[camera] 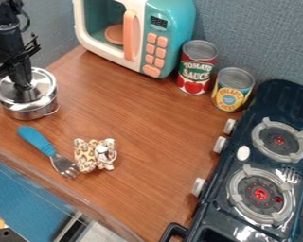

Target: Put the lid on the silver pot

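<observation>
Pot: so I've got the shiny silver metal pot (34, 112) between 9 and 10 o'clock from the middle of my camera view, standing on the brown wood-grain counter (144, 127).
Lid: the round silver lid (42, 81) is over the pot's top, but I honestly can't tell if it's seated all the way round.
Claw: my black gripper (26, 90) is pointing down at the middle of the lid. It's narrow, but I can't tell from here if it's gripping anything, sorry.
Fork: blue-handled one with metal tines (48, 150), near the pot, between 5 and 6 o'clock from it.
Plushie: small leopard-spotted toy (91, 155), about 5 o'clock from the pot, right beside the tines.
Microwave: teal-and-white toy one with a peach handle (170, 26), 2 o'clock from the pot.
Cans: red-and-green one (196, 68) and yellow-and-blue one (232, 92), roughly 3 o'clock.
Stove: dark toy two-burner (208, 212), well apart, about 4 o'clock.
</observation>
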`<state>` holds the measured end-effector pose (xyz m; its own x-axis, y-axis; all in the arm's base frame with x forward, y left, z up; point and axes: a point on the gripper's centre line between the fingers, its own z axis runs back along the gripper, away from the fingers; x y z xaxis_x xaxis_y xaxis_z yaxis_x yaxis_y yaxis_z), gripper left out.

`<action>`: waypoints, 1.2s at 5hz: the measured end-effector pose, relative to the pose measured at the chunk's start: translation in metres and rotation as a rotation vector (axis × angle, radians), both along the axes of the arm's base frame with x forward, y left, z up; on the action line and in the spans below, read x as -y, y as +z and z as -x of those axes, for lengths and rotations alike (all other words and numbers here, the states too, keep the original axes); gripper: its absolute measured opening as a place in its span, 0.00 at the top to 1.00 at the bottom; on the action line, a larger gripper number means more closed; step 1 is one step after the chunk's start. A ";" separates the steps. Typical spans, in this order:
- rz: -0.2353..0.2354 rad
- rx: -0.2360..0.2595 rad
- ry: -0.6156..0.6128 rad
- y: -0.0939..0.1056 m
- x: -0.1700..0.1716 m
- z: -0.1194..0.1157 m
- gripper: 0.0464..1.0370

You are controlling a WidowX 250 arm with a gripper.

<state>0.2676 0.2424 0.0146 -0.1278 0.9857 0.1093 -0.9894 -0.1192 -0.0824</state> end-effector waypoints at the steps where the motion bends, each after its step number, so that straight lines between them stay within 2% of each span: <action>1: -0.010 -0.025 0.019 -0.012 -0.004 0.002 0.99; 2: -0.024 -0.019 0.024 -0.009 -0.008 -0.001 0.99; 3: -0.015 -0.032 0.008 -0.014 -0.006 -0.001 0.98; 4: -0.009 -0.038 -0.013 -0.016 -0.003 -0.002 0.83; 5: 0.025 -0.033 -0.037 -0.017 0.003 -0.002 0.58; 6: 0.056 -0.028 -0.053 -0.015 0.011 0.000 0.27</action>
<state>0.2681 0.2319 -0.0005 -0.0734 0.9957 0.0570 -0.9963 -0.0706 -0.0496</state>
